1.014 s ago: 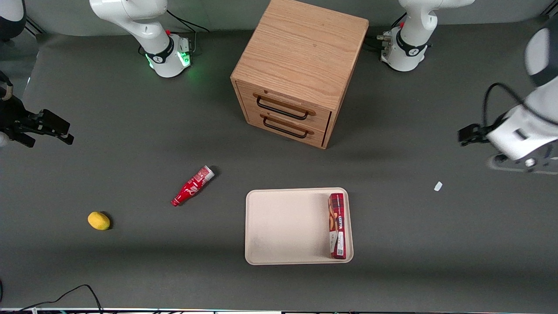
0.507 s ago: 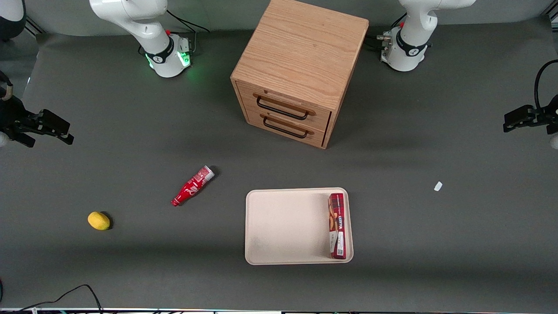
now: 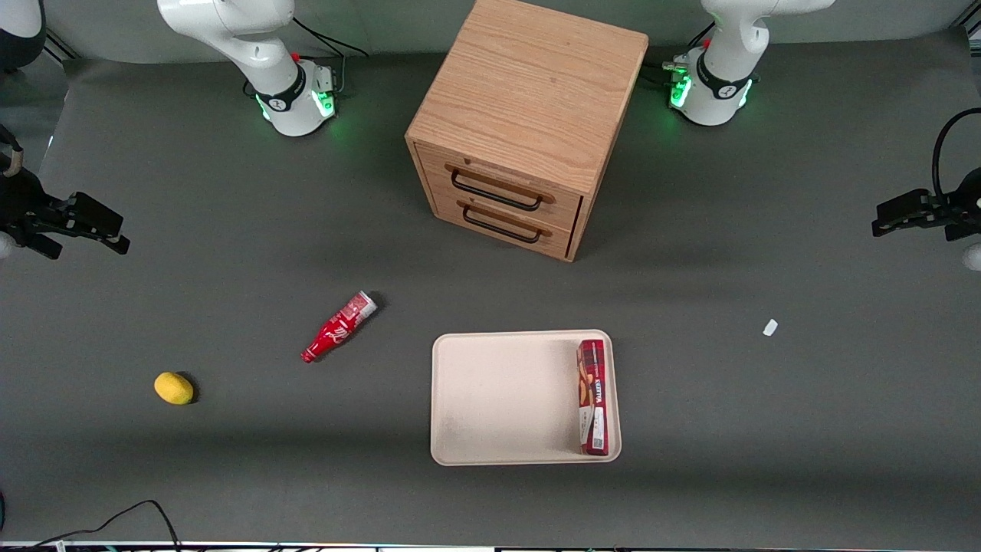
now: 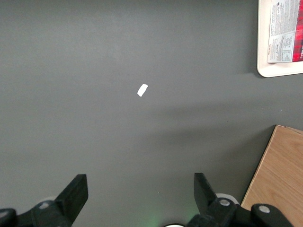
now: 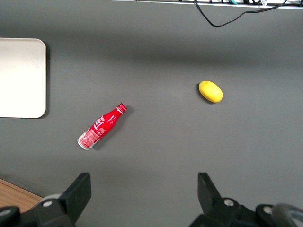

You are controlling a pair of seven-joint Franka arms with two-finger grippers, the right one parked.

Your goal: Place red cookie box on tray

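Red cookie box (image 3: 593, 397): I read it as lying flat inside the tray, long side running along the rim at the working arm's end, white label end nearest the front camera. From the wrist I see only that label end (image 4: 285, 30).

Tray (image 3: 498, 399): sits in front of the drawer cabinet, nearer the front camera; most of its floor is bare, since the box hugs one edge.

Task status: to my eye the placement is done; nothing is left to carry.

Gripper (image 3: 903, 215): raised at the working arm's end of the table, well apart from tray and box. In the wrist view (image 4: 139, 191) the fingers (image 4: 75, 193) are spread wide with nothing between them.

Risk, box: it rests right against the low rim, so a bump to the tray could tip it over the edge. I see nothing touching it now.

Risk, arm: if I commanded a move back across the table at low height, the open fingers could clip the tray corner or the drawer cabinet (image 3: 526, 123).

White scrap (image 3: 770, 327): small bit on the mat between gripper and tray; harmless, I judge.

Red bottle (image 3: 338, 326) and yellow fruit (image 3: 174, 388): toward the parked arm's end, well clear.
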